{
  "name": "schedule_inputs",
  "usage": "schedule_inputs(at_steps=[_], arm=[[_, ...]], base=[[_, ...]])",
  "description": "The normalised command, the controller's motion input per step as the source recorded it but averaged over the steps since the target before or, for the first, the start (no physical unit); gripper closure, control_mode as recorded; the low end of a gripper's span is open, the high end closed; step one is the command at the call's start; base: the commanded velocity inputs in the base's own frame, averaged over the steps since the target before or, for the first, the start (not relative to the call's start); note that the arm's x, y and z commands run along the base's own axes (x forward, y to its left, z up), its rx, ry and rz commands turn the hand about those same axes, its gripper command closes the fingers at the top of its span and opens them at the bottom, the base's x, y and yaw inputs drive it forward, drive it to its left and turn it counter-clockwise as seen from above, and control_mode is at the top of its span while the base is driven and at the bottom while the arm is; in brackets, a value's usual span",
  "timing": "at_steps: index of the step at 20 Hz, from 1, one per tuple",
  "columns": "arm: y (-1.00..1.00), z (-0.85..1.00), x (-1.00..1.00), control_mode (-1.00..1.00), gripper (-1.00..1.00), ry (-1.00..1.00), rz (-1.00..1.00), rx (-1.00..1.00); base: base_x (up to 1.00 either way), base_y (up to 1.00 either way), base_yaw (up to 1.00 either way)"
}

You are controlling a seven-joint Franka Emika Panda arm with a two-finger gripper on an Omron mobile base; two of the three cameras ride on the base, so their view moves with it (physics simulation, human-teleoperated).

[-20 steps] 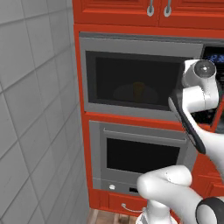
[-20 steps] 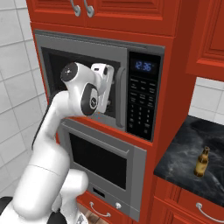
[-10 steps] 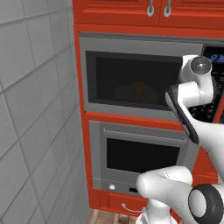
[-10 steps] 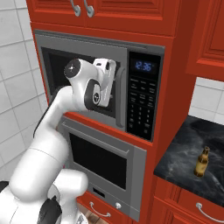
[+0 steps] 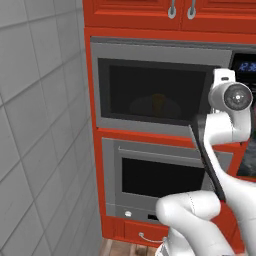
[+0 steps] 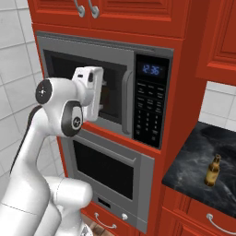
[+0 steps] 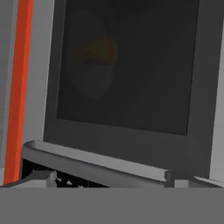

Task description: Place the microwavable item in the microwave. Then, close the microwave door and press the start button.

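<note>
The cup (image 5: 157, 102) sits inside the microwave (image 6: 106, 92), dimly visible as a yellow-orange shape through the dark glass of the door (image 5: 155, 92), which appears shut flush with the frame. The gripper (image 6: 94, 90) is held up close in front of the door, just left of the curved bar handle (image 6: 126, 99); whether its fingers are open or closed cannot be told, as the hand view offers only their bases at the bottom edge. Judging by this, loading and closing look done and the start button remains. The main risk is a mis-press: the black keypad (image 6: 148, 110) carries many small keys packed together under the blue clock (image 6: 152, 70), and a wide fingertip could strike a neighbouring key or two at once. A second risk is the handle itself, which stands proud between the hand and the panel; a sideways sweep to the right could catch it and pull the door open. The unit is built into red cabinets (image 5: 150, 12), with a grey oven (image 5: 160, 175) directly below, a grey tiled wall (image 5: 40, 125) to the left, and a dark stone counter (image 6: 193, 161) to the right bearing a brown bottle (image 6: 212, 170), well apart from the work.
</note>
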Motion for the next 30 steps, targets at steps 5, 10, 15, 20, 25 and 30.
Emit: schedule_inputs(at_steps=[5, 10, 15, 20, 25, 30], arm=[[0.11, 0.36, -0.59, -1.00, -1.00, 0.00, -0.05, 0.03], [-0.02, -0.17, -0.88, -1.00, -1.00, 0.11, -0.20, 0.22], [-0.01, -0.57, -0.67, -1.00, -1.00, 0.08, -0.15, 0.11], [-0.05, -0.50, -0.14, -1.00, -1.00, 0.00, -0.03, 0.00], [-0.09, -0.56, 0.09, -1.00, -1.00, 0.09, 0.00, 0.04], [-0.36, -0.50, 0.33, -1.00, -1.00, 0.06, -0.06, 0.03]], base=[[0.00, 0.00, 0.00], [0.00, 0.00, 0.00], [0.00, 0.00, 0.00], [0.00, 0.00, 0.00], [0.00, 0.00, 0.00], [0.00, 0.00, 0.00]])
